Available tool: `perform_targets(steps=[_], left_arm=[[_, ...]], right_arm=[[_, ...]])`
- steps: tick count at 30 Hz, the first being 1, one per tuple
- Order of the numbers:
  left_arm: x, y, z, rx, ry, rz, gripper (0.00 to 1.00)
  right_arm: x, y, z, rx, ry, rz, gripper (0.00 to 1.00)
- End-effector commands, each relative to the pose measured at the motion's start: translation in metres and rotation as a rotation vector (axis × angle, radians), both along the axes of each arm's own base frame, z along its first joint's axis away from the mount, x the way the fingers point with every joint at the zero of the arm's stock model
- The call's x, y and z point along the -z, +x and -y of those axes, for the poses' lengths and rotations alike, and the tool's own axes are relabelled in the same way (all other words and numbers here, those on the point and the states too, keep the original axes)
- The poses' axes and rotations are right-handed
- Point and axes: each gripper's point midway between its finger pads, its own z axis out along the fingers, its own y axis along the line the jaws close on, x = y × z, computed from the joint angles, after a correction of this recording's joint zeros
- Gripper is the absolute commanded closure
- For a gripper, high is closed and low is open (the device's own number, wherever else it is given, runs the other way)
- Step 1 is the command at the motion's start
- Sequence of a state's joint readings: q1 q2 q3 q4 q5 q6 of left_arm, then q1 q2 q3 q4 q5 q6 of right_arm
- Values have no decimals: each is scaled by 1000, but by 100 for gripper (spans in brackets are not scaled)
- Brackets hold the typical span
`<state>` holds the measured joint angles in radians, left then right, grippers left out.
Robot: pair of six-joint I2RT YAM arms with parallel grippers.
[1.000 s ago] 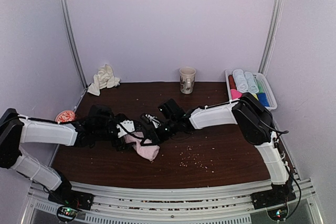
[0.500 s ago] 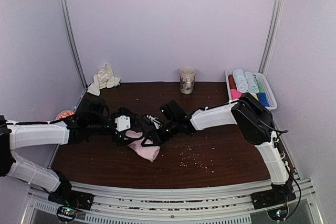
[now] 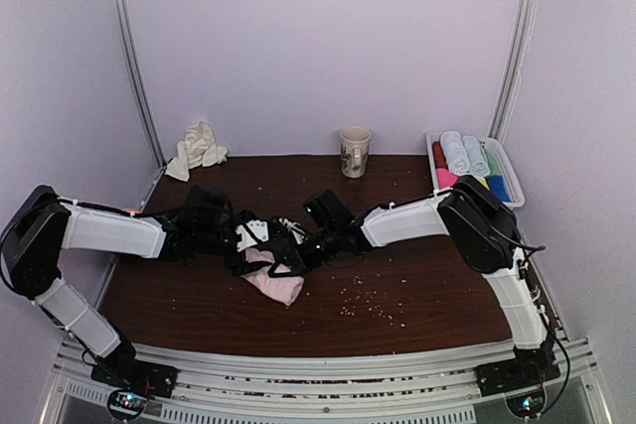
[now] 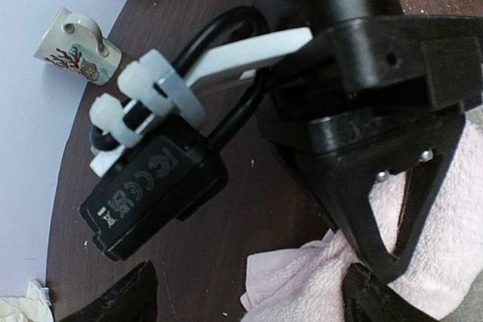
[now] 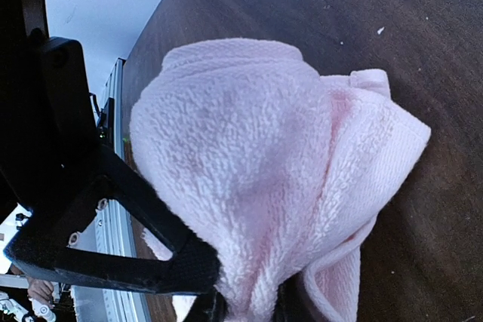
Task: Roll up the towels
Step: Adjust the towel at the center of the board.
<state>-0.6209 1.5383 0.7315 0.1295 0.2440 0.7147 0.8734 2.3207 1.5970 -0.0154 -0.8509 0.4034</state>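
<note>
The pale pink towel (image 3: 278, 283) lies bunched on the dark table (image 3: 427, 285) at centre. My right gripper (image 3: 295, 248) is shut on its upper fold; in the right wrist view the towel (image 5: 241, 148) hangs pinched between the fingers of that gripper (image 5: 249, 308). My left gripper (image 3: 268, 248) is open right beside it, facing it. In the left wrist view a corner of the towel (image 4: 302, 284) lies between the wide-apart fingers of the left gripper (image 4: 245, 299). The cream-white towel (image 3: 197, 149) lies crumpled at the back left corner.
A patterned cup (image 3: 354, 151) stands at the back centre and shows in the left wrist view (image 4: 79, 50). A white tray (image 3: 512, 181) at the back right holds rolled coloured and blue-grey towels. Crumbs (image 3: 363, 300) dot the table right of the towel.
My left arm has swung in and its gripper has moved right, close up to the pink towel and the right gripper. The right arm has stayed holding the towel.
</note>
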Motion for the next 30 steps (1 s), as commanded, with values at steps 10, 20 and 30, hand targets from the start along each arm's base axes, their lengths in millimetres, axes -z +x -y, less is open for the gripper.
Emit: perform_targets(steps=[10,20,30], left_arm=[[27,23,-3,-73,81,-25,15],[17,14,-1,-30,49,-6,15],[9,7,1,-7,33,20,16]], right_arm=[[-31,13,14,38,-36,90,56],[-28,23,30,66,-111,118,32],[11,5,32,-25,-191,36,34]])
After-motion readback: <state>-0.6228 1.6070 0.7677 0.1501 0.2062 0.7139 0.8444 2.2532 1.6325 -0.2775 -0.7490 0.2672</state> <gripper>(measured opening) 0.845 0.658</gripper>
